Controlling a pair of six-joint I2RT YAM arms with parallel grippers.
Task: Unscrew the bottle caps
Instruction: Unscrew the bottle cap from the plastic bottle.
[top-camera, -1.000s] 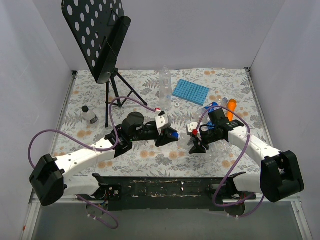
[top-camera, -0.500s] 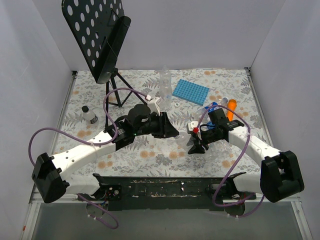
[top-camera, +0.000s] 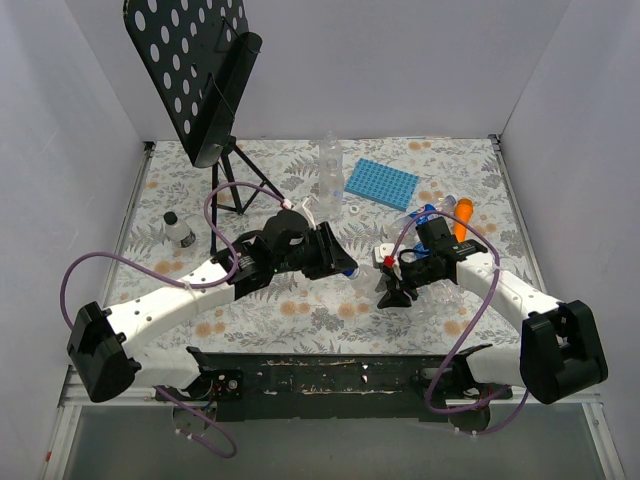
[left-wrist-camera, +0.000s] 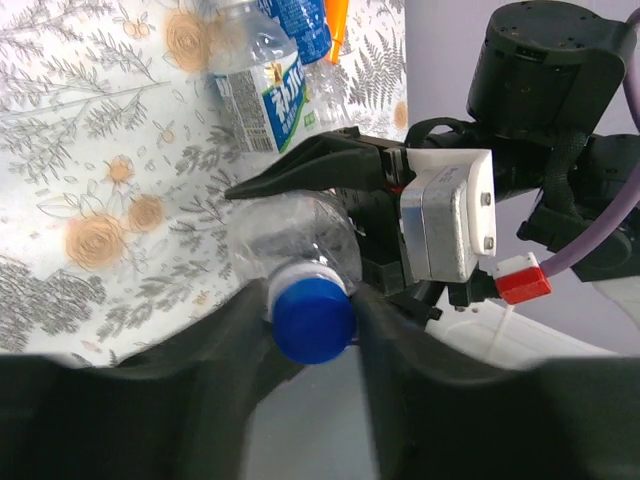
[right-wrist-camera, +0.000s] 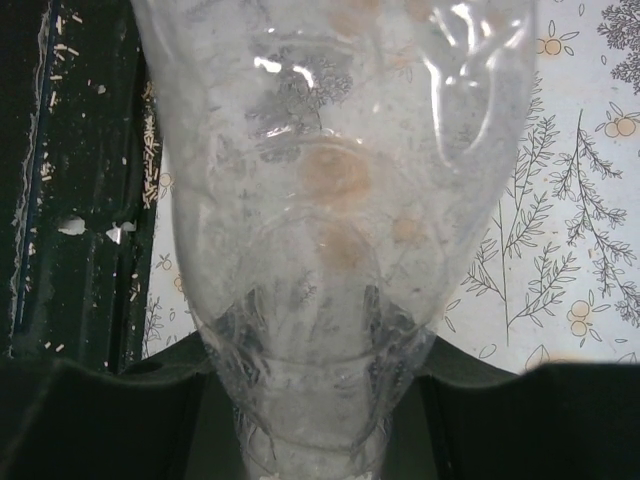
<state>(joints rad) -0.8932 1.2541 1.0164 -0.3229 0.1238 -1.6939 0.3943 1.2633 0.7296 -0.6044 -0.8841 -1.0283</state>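
A clear crinkly bottle (right-wrist-camera: 330, 180) lies tilted between the two arms, with my right gripper (right-wrist-camera: 320, 400) shut on its body; the fingers press both sides. In the left wrist view the blue bottle cap (left-wrist-camera: 312, 318) on that bottle's neck (left-wrist-camera: 290, 235) sits between my left gripper's (left-wrist-camera: 312, 335) dark, opening fingers. From above, the left gripper (top-camera: 345, 269) and the right gripper (top-camera: 388, 290) face each other mid-table, the held bottle (top-camera: 365, 280) spanning the gap. More bottles with blue-and-white labels (top-camera: 425, 215) lie behind the right arm.
A black music stand (top-camera: 205, 85) stands at the back left. An upright clear bottle (top-camera: 330, 165) and a blue ridged tray (top-camera: 380, 183) stand at the back. A small dark-capped bottle (top-camera: 178, 230) sits at the left. An orange stick (top-camera: 462, 216) lies by the labelled bottles.
The left wrist has rolled and the forearm swung slightly toward the back, with the blue cap still between its fingers. The right arm and the bottle have held still.
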